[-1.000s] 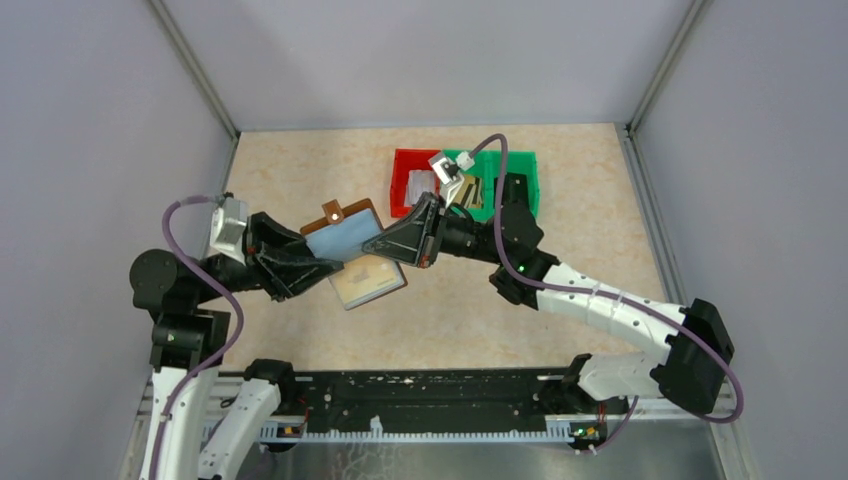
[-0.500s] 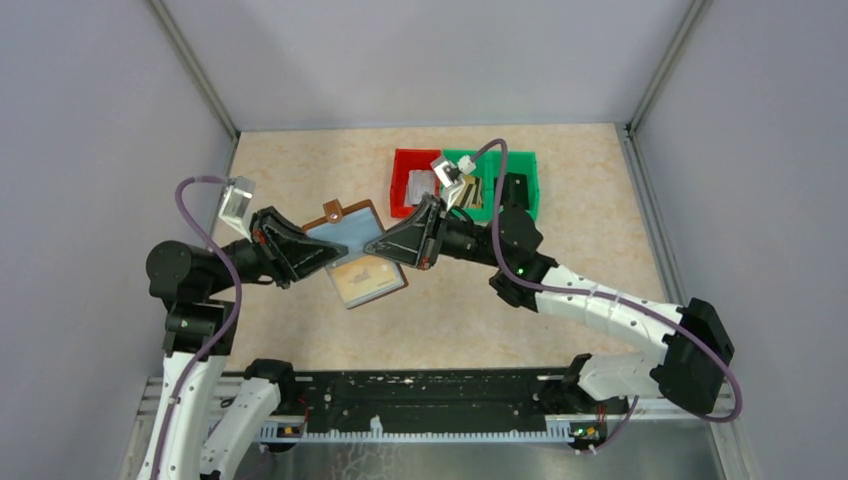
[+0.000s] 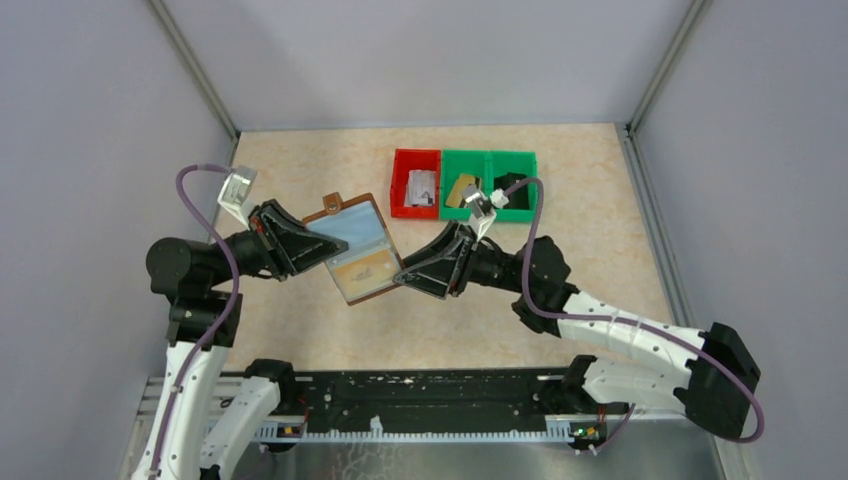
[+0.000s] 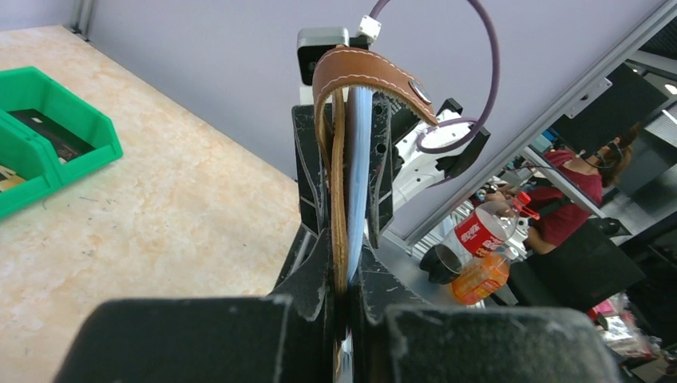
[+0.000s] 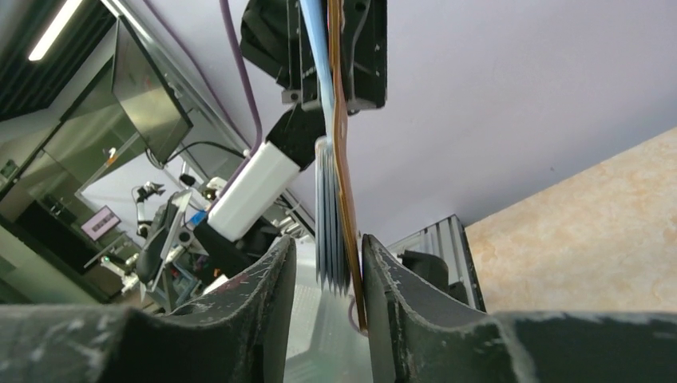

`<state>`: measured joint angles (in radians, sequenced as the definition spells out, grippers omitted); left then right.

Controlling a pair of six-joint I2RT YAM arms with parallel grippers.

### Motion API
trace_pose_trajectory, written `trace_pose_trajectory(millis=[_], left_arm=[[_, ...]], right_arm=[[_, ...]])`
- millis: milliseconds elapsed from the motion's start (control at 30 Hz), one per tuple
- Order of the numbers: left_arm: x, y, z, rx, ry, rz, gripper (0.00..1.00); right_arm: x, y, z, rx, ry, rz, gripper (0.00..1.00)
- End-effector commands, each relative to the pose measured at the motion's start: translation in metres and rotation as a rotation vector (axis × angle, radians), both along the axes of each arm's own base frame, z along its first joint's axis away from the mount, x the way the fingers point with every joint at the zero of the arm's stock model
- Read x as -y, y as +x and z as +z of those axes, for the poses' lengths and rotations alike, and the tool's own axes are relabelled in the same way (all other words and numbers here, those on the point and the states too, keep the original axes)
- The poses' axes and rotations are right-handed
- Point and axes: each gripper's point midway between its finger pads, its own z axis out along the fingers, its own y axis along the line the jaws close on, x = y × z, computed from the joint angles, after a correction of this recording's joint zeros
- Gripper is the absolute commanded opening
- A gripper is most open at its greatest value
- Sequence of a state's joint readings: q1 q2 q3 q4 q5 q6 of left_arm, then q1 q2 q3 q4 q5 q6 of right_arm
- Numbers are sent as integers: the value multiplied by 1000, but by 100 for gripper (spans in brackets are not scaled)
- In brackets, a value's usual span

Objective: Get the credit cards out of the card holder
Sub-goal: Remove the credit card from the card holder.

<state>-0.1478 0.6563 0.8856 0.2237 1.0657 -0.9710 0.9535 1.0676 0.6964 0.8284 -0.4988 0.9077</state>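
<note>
Top view, card holder (image 3: pixel 355 252): open, with cards (image 3: pixel 352 228) inside, clamped by my left gripper (image 3: pixel 318 245); my right gripper (image 3: pixel 402 275) is at the opposite corner.
Left wrist, grip: my fingers (image 4: pixel 315 279) pinch the leather and the bluish plastic sleeves.
Left wrist, writing: bottle (image 4: pixel 487 231), red label, unreadable.
Right wrist, fingers (image 5: pixel 271 295): narrowly parted, with the card edges between them.

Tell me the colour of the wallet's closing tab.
The tab is brown leather with pale stitching; left wrist view shows it best.
</note>
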Motion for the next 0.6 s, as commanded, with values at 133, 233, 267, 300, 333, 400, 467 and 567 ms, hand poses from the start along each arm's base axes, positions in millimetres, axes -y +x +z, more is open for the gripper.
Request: trace_pose_trajectory(millis=[133,233,267,300,333,400,467,567], left_arm=[[1,-13,22,24,-28,-51,0],[1,-13,22,12,-29,-56,0],[1,-13,21,9,-28,-59,0],[1,-13,21,4,-28,-62,0],[1,-13,21,0,-28,-63,0],[1,-14,21,0,-27,-65,0],[1,-14,22,-2,-25,-67,0],[2,-13,21,-12,-23,-72,0]], right_arm=[[21,-15,13,85,76,-16,26],[20,-14,15,88,76,-18,22],[20,-14,16,90,77,-17,22],[19,-14,17,91,77,-15,21],[18,-14,17,92,75,-11,21],[16,-14,17,94,70,-3,21],[14,-13,15,97,62,0,21],[12,-10,13,101,50,-16,19]])
